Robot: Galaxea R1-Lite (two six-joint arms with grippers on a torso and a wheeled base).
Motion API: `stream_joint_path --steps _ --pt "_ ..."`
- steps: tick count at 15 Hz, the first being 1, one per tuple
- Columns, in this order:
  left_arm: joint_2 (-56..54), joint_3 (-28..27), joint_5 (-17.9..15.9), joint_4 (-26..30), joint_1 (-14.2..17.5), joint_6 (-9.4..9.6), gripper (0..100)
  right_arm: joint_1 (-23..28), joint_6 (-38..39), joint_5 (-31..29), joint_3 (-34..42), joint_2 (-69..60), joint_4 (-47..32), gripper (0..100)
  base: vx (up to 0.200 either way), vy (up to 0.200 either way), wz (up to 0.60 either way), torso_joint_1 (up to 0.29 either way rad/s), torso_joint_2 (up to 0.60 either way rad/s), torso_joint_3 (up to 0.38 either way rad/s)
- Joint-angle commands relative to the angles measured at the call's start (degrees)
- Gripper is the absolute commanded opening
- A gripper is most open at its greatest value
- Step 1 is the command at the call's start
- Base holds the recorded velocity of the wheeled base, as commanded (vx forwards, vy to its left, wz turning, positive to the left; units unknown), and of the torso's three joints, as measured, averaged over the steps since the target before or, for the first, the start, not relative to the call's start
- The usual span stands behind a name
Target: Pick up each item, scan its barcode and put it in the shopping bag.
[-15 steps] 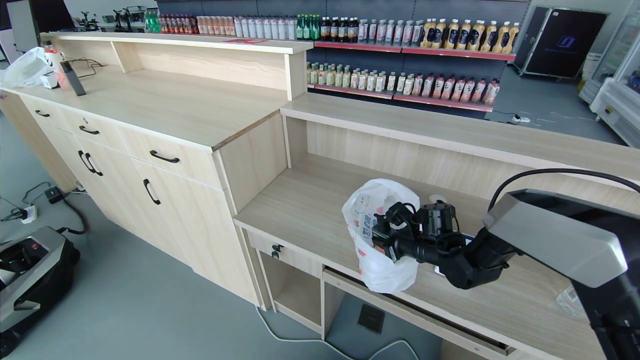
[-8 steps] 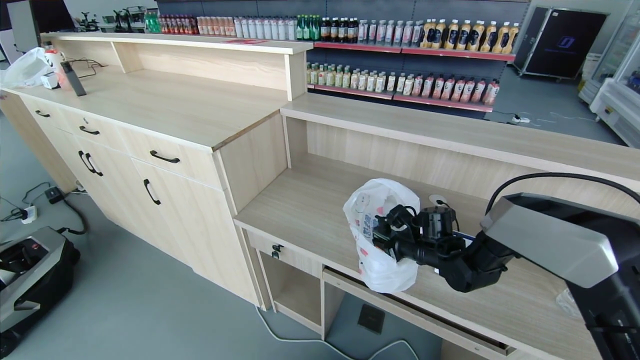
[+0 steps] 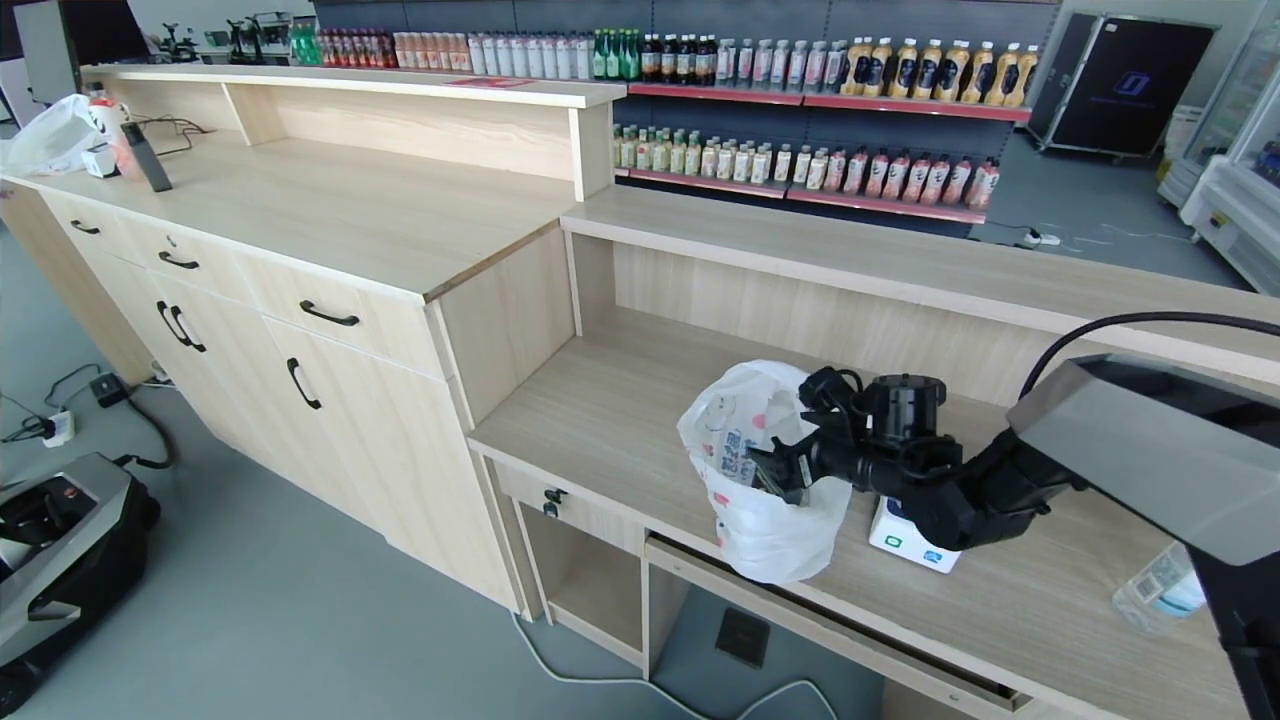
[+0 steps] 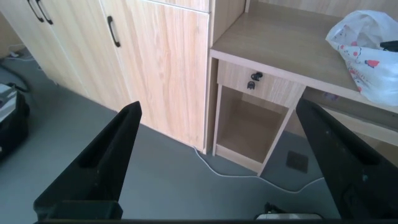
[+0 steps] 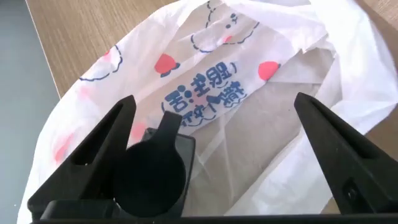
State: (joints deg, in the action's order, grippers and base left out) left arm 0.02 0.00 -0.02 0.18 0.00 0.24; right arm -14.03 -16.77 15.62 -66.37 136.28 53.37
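Note:
The white shopping bag point(image 3: 745, 500) with red and blue print stands on the lower wooden counter point(image 3: 620, 410), mouth upward. My right gripper point(image 3: 778, 468) hangs at the bag's mouth, open, with nothing between its fingers. In the right wrist view the right gripper point(image 5: 214, 168) looks down into the shopping bag point(image 5: 249, 81), where a dark item with a round black top point(image 5: 154, 180) lies inside. My left gripper point(image 4: 217, 168) is open over the grey floor, off the counter's front, and the shopping bag point(image 4: 367, 50) lies farther off.
A small white box point(image 3: 912, 538) sits on the counter just right of the bag, under my right wrist. A clear plastic bottle point(image 3: 1158, 592) stands at the far right. Cabinet drawers point(image 3: 320, 310) stand to the left, and drink shelves point(image 3: 800, 165) are behind.
My right arm has lifted and drawn back to the right, out of the bag's mouth. That has uncovered the white box and more of the bottle. The bag's rim has shifted slightly.

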Motion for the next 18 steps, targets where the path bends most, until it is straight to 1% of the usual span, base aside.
stream_joint_path --steps 1,4,5,7,8,9,12,13,14,15,16,18 --pt "-0.02 0.0 0.02 -0.01 0.0 0.02 100 2.69 0.51 0.03 2.03 -7.61 -1.16 100 0.0 0.0 0.0 0.0 0.0 0.0" --pt "-0.02 0.0 0.02 -0.01 0.0 0.02 100 7.09 0.08 -0.15 10.12 -16.75 -1.25 100 0.0 0.0 0.0 0.0 0.0 0.0" --pt "-0.02 0.0 0.02 -0.01 0.0 0.02 100 9.2 0.08 -0.24 12.49 -20.18 -1.43 100 0.0 0.0 0.0 0.0 0.0 0.0" --pt "-0.02 0.0 0.02 -0.01 0.0 0.02 100 14.12 -0.54 -0.67 14.95 -25.71 -2.83 100 0.0 0.0 0.0 0.0 0.0 0.0" --pt "-0.02 0.0 0.02 -0.01 0.0 0.02 100 17.37 -2.65 -2.96 16.8 -29.14 -6.09 100 0.0 0.0 0.0 0.0 0.0 0.0" --pt "-0.02 0.0 0.02 -0.01 0.0 0.02 100 19.39 -4.67 -6.21 19.96 -31.86 -7.93 100 0.0 0.0 -0.6 0.002 0.0 0.002" --pt "-0.02 0.0 0.02 -0.01 0.0 0.02 100 25.72 -6.78 -9.55 32.09 -42.59 -8.46 100 0.0 0.0 -0.6 0.001 0.0 0.004" --pt "-0.02 0.0 0.02 -0.01 0.0 0.02 100 26.69 -7.04 -11.22 33.49 -44.52 -8.63 100 0.0 0.0 -0.6 0.007 0.0 0.002" --pt "-0.02 0.0 0.02 -0.01 0.0 0.02 100 27.83 -6.87 -15.62 36.92 -50.06 -9.95 100 0.0 0.0 -0.6 -0.002 0.0 -0.002" --pt "-0.02 0.0 0.02 -0.01 0.0 0.02 100 28.88 -6.78 -17.9 37.8 -53.57 -12.76 100 0.0 0.0 -0.6 0.007 0.0 0.002" --pt "-0.02 0.0 0.02 -0.01 0.0 0.02 100 29.5 -6.25 -18.43 37.89 -55.33 -13.64 100 0.0 0.0 0.0 0.0 0.0 0.0" --pt "-0.02 0.0 0.02 -0.01 0.0 0.02 100 30.29 -3.18 -18.34 37.71 -54.45 -13.38 100 0.0 0.0 0.0 0.0 0.0 0.0"
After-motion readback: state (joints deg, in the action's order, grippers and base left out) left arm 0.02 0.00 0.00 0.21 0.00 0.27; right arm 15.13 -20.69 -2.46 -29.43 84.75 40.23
